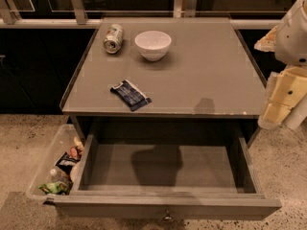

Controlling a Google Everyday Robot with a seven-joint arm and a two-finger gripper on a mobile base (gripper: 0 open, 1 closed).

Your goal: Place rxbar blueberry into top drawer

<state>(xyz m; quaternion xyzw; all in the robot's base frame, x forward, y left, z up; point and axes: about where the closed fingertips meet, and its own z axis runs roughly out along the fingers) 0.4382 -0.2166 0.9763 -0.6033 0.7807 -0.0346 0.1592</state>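
The rxbar blueberry (130, 94), a dark navy wrapper with pale ends, lies flat and slanted on the grey table top (211, 71), near its front edge and left of centre. The top drawer (168, 207) is pulled out below the table; its grey inside shows only a shadow, and a small knob sits on its front. My gripper (280, 107) hangs at the right edge of the view, beside the table's front right corner, far to the right of the bar and holding nothing that I can see.
A white bowl (153, 44) and a green-and-silver can (113, 38) lying on its side are at the back of the table. A clear plastic bin (45, 174) with colourful snack wrappers stands on the floor left of the drawer. Dark cabinets stand behind.
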